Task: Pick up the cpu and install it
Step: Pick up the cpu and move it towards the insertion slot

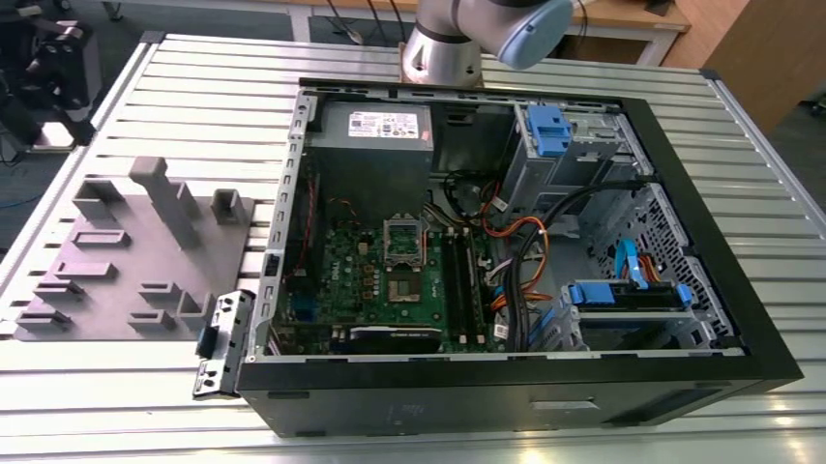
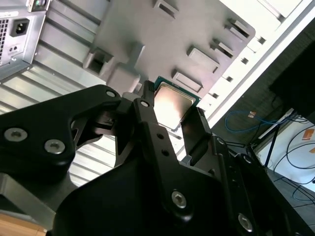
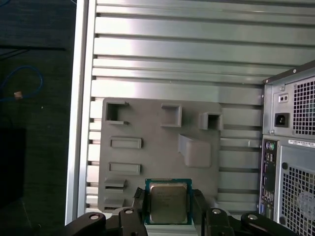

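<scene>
The cpu is a small square chip with a shiny metal top and a green edge. It sits between the two black fingers of my gripper, which is shut on it. In the second wrist view the cpu shows the same way, clamped by a finger on each side of the gripper. Far below it lies the grey plastic tray. In the exterior view the dark square socket with its metal frame sits on the green motherboard inside the open computer case.
The grey tray with raised blocks lies on the ribbed metal table at the exterior view's left of the case. Cables, memory sticks and blue drive brackets crowd the case around the socket. The arm's base stands behind the case.
</scene>
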Controlling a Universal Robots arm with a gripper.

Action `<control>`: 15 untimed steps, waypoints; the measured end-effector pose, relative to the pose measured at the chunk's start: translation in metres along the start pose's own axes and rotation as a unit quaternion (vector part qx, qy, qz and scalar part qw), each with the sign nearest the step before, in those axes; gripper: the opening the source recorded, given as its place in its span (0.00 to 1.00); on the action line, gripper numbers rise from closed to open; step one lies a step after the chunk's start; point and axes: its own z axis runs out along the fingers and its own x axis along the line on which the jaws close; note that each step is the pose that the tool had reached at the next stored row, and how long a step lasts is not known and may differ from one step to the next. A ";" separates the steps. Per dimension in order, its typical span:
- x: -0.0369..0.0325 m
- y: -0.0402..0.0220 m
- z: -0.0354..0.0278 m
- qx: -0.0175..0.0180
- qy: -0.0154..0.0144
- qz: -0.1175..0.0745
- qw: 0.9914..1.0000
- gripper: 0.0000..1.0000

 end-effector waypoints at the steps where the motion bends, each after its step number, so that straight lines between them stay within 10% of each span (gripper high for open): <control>1: -0.0035 -0.0001 0.0000 0.000 0.000 0.000 1.000 0.47; 15: -0.0584 -0.0026 0.0004 0.000 0.001 0.000 1.000 0.47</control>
